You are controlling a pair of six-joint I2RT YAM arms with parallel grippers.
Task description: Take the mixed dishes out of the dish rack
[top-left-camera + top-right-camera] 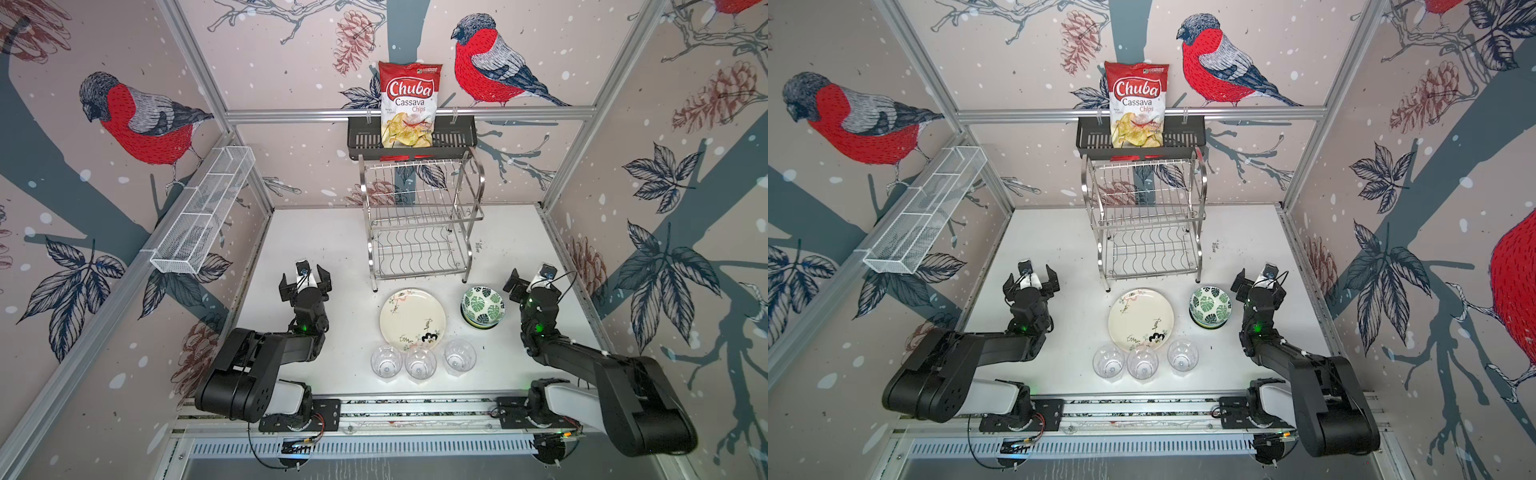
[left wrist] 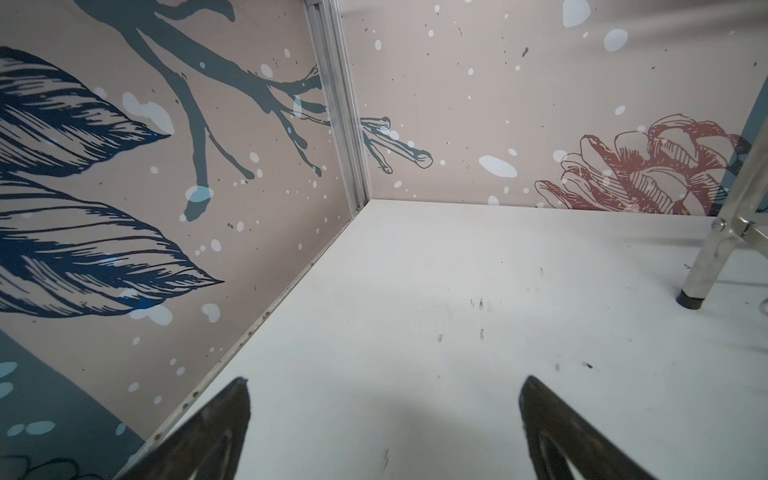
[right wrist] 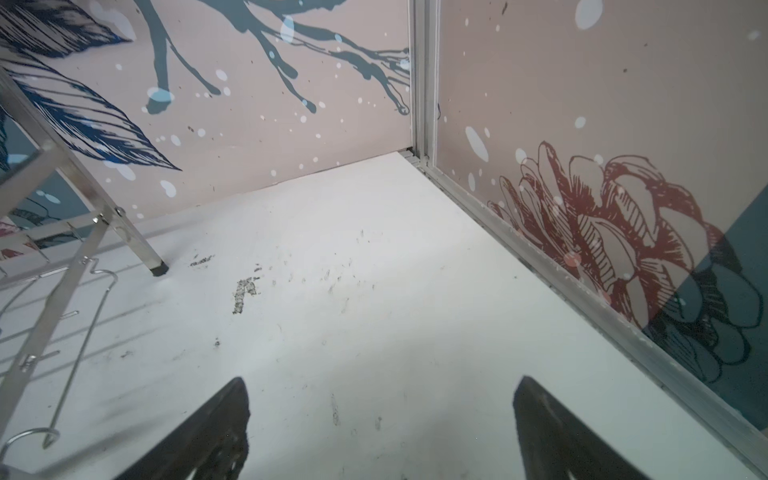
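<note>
The dish rack (image 1: 419, 220) (image 1: 1146, 220), chrome wire with two tiers, stands at the back middle with nothing in it. The mixed dishes sit on the white table (image 1: 324, 232) in front of it. A cream floral plate (image 1: 412, 319) (image 1: 1141, 319) lies flat. To its right is a green-leaf bowl (image 1: 483, 306) (image 1: 1210, 306) on top of a stack. Three clear tumblers (image 1: 420, 363) (image 1: 1143, 362) stand in a row nearer the front. My left gripper (image 1: 304, 279) (image 2: 385, 380) is open over bare table left of the rack. My right gripper (image 1: 534, 282) (image 3: 382, 379) is open right of the bowls.
A red-and-white chips bag (image 1: 409, 104) stands in a black slotted basket (image 1: 453, 137) hung on the back rail above the rack. A long white mesh tray (image 1: 203, 212) hangs on the left wall. A rack leg (image 2: 702, 266) (image 3: 153, 262) shows in each wrist view.
</note>
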